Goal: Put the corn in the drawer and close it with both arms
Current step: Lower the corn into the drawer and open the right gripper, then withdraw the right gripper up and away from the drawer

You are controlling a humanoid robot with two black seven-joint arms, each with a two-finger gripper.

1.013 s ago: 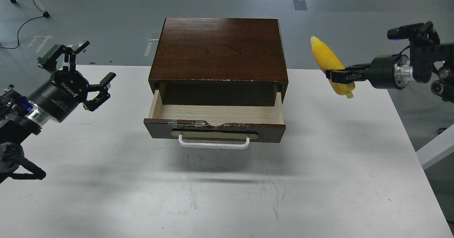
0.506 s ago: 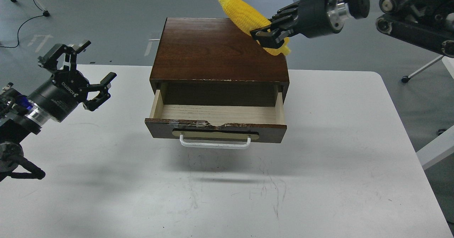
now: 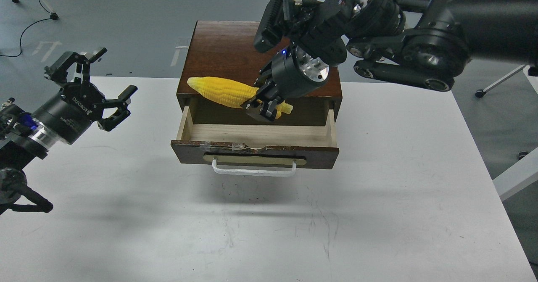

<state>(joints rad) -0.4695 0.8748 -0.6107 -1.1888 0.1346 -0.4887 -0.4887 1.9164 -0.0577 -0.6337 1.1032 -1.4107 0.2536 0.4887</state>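
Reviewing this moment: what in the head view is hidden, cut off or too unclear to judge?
- Corn: thick end hidden behind the right gripper.
- Drawer: rear interior shadowed under the cabinet.
- Left gripper: its arm is cut off by the left edge.

A cabinet (image 3: 256, 59) is set on the bench (image 3: 378, 214), toward its far edge and about midway across. The drawer (image 3: 256, 145) is pulled out of the cabinet's front toward the viewer, with its handle (image 3: 253, 170) on the near face. The corn (image 3: 229, 92) is held lying crosswise above the back of the open drawer, at the cabinet's front edge, its tip to the left. The right gripper (image 3: 262, 109) is clamped on the corn's right end, reached in from the upper right over the cabinet top. The left gripper (image 3: 98, 86) is placed well to the left of the cabinet, above the bench's left edge, fingers spread.
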